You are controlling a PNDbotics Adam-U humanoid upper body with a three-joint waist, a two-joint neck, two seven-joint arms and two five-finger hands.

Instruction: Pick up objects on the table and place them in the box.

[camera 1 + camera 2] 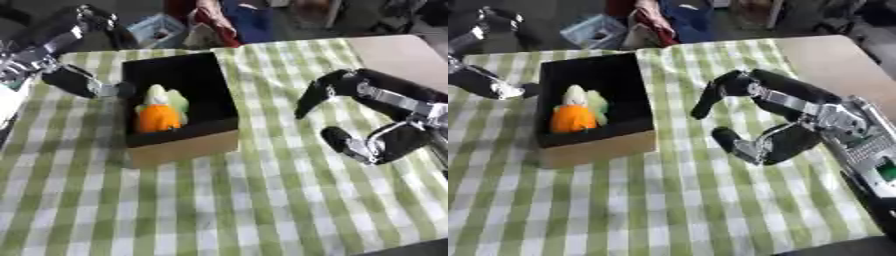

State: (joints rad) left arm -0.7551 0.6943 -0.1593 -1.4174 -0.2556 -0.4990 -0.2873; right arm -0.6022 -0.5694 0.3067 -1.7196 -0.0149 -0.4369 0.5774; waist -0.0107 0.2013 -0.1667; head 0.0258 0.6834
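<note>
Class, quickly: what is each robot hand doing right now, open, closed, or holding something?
Left robot hand: beside the box, fingers cannot be told.
Right robot hand: open, holding nothing, above the checked tablecloth.

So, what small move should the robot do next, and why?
Probably draw the left hand back from the box: the right one hangs open and holds nothing, the orange and pale green objects already lie inside, and no other object shows on the checked cloth.
</note>
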